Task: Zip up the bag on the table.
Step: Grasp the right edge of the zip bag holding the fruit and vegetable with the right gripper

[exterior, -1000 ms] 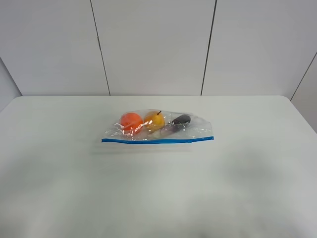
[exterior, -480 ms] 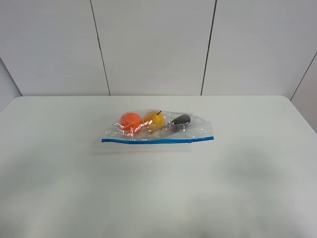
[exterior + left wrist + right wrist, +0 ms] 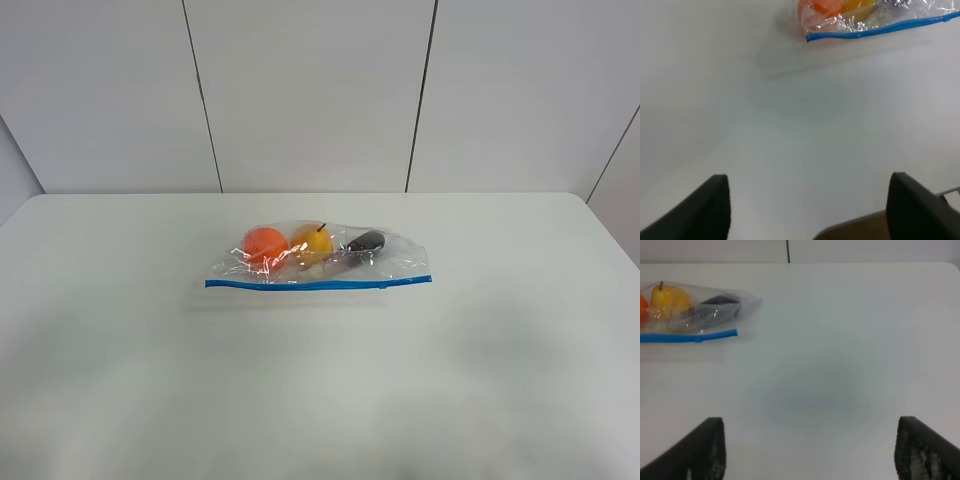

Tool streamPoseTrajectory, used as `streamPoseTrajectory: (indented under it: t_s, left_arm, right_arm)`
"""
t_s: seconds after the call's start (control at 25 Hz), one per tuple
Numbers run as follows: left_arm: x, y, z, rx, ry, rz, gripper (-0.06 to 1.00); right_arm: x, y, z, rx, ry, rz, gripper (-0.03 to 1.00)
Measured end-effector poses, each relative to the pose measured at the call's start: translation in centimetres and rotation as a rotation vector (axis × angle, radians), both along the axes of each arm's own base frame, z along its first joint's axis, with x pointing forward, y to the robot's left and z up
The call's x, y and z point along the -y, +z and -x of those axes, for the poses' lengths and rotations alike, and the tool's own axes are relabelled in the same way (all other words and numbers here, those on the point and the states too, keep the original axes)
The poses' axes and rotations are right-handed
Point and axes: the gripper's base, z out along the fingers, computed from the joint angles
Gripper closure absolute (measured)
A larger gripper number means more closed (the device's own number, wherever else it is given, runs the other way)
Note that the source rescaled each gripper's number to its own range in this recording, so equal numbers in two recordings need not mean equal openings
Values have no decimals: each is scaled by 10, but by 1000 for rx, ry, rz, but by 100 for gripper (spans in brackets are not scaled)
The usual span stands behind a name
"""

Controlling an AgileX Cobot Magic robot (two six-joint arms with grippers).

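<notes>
The bag (image 3: pixel 318 258) is clear crinkly plastic and lies flat in the middle of the white table (image 3: pixel 320 380). Its blue zipper strip (image 3: pixel 318 284) runs along the near edge. An orange, a yellow and a dark purple fruit show through it. Neither arm shows in the high view. In the left wrist view my left gripper (image 3: pixel 810 207) is open and empty, far from the bag (image 3: pixel 875 17). In the right wrist view my right gripper (image 3: pixel 810 452) is open and empty, apart from the bag (image 3: pixel 690 312).
A white panelled wall (image 3: pixel 320 95) stands behind the table's far edge. The table's near edge (image 3: pixel 855 225) shows close to my left gripper. A small slider tab (image 3: pixel 698 338) sits on the blue strip near the bag's right end.
</notes>
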Motion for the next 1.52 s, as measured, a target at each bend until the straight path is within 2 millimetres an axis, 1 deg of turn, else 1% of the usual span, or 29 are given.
streamPoseTrajectory:
  t_s: [0.52,0.68,0.76,0.88,0.96,1.04,1.16,1.28,1.44,1.52]
  left_arm:
    - [0,0,0,0,0,1,-6]
    - [0,0,0,0,0,1,-6]
    - [0,0,0,0,0,1,-6]
    - [0,0,0,0,2,-1,-6]
    - [0,0,0,0,3,-3,-6]
    - [0,0,0,0,3,-3,-6]
    - [0,0,0,0,3,-3,-6]
    - [-1,0,0,0,5,-5,-6]
    - [-1,0,0,0,5,-5,-6]
    - [-1,0,0,0,5,-5,-6]
  right_arm:
    - [-2,2,0,17,1,-38,-3]
    - [-4,17,-4,156,-5,-146,-3]
    - [-3,25,-13,203,-23,-195,-3]
    - [-1,31,-43,148,-46,-246,-3]
    - [0,27,-71,43,-62,-288,-3]
    - [0,19,-99,-61,-77,-336,-3]
    - [-1,-2,-140,-231,-88,-392,-3]
    - [-3,-26,-172,-349,-74,-436,-3]
    - [-8,-53,-208,-460,-21,-482,-3]
    - [-11,-60,-224,-484,39,-480,-3]
